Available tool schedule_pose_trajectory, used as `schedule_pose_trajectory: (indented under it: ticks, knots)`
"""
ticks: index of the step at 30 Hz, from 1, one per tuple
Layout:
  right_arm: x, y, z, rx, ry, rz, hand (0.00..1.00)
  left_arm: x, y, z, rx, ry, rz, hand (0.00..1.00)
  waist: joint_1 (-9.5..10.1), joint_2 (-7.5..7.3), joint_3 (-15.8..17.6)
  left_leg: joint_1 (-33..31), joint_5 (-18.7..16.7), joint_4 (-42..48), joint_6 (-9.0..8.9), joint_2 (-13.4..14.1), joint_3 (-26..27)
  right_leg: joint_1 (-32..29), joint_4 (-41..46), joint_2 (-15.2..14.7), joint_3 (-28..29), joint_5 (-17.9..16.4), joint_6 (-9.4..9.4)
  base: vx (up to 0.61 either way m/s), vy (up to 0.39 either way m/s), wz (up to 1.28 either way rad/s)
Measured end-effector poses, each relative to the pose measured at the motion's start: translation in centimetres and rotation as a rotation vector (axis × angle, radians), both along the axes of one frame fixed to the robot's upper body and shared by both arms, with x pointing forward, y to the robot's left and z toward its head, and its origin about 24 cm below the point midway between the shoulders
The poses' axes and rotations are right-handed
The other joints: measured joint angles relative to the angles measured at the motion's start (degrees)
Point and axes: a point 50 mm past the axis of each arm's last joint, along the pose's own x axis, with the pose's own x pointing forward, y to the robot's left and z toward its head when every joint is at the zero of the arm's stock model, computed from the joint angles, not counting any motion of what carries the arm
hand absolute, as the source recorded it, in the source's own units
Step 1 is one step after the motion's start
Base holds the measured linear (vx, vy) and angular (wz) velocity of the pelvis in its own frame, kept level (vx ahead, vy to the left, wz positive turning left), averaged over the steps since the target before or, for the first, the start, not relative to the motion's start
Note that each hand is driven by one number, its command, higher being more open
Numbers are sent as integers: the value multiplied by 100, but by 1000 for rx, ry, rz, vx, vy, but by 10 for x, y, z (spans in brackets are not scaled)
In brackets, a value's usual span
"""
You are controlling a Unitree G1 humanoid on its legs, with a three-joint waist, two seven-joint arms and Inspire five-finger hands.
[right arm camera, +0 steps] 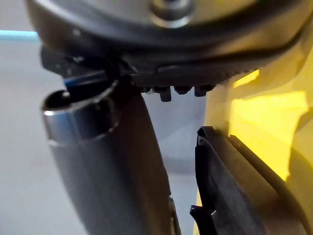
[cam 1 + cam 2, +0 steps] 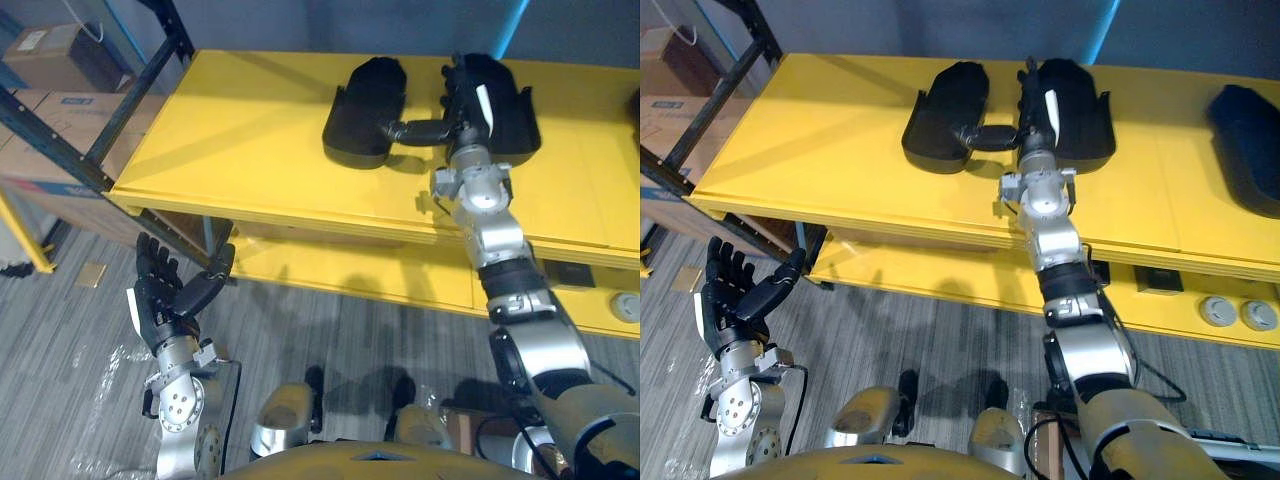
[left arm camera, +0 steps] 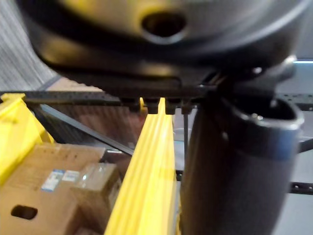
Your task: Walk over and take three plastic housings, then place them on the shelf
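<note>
Two black plastic housings lie side by side on the yellow table top (image 2: 250, 130): a left one (image 2: 365, 110) and a right one (image 2: 512, 115). A third housing (image 2: 1250, 115) lies further right. My right hand (image 2: 465, 105) rests on the right housing's left side with its fingers straight. Its thumb sticks out sideways to the left housing's edge. The right wrist view has this thumb (image 1: 112, 161) beside a housing's black rim (image 1: 234, 191). My left hand (image 2: 165, 295) hangs low over the floor at the lower left, open and holding nothing.
A yellow lower shelf (image 2: 330, 265) runs under the table top. A dark blue rack frame (image 2: 140, 90) stands at the table's left end, with cardboard boxes (image 2: 50, 55) behind it. Grey floor lies in front of the table.
</note>
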Motion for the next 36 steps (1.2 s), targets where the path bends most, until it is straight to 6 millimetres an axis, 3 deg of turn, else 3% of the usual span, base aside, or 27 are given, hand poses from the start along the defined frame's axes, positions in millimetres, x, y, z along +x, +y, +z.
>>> schedule_pose_trajectory:
  ticks: [6, 13, 18, 21, 29, 36]
  knots:
    - [8, -11, 41, 7, -88, -23, 100, -5, -7, -30, -30, 129, -30, 100, 199, 61, 257, -75, 141, -113, -16, 1, -95, -155, 193, -37, -73, -75, -24, -28, -11, 9]
    - [16, -18, 49, 9, -53, -53, 100, -3, -25, -38, -49, 158, -148, 100, 245, 144, 444, -126, 283, -239, -31, -30, -188, -429, 689, -133, -121, -314, -44, -41, -21, 9]
    - [18, -39, 59, -6, -19, -126, 100, -8, -49, -63, -95, 268, -320, 100, 339, 310, 541, -305, 412, -327, -59, -35, -205, -801, 1024, -183, -116, -427, -82, -37, -24, 4]
    - [16, -47, 75, -17, -53, -150, 100, -15, -61, -77, -150, 331, -376, 100, 340, 381, 592, -408, 448, -318, -80, -42, -207, -1063, 1354, -236, -90, -574, -116, -28, -41, 2]
    - [12, -57, 90, -49, -79, -162, 100, -12, -67, -76, -188, 316, -386, 100, 348, 488, 646, -596, 515, -285, -134, -24, -190, -1428, 1706, -249, 2, -684, -186, -43, -29, -3]
    - [14, -49, 92, -88, -58, -62, 100, -12, -70, -77, -222, 316, -382, 100, 350, 524, 654, -660, 564, -274, -176, 0, -205, -1552, 1867, -248, -1, -725, -237, -19, -4, 0]
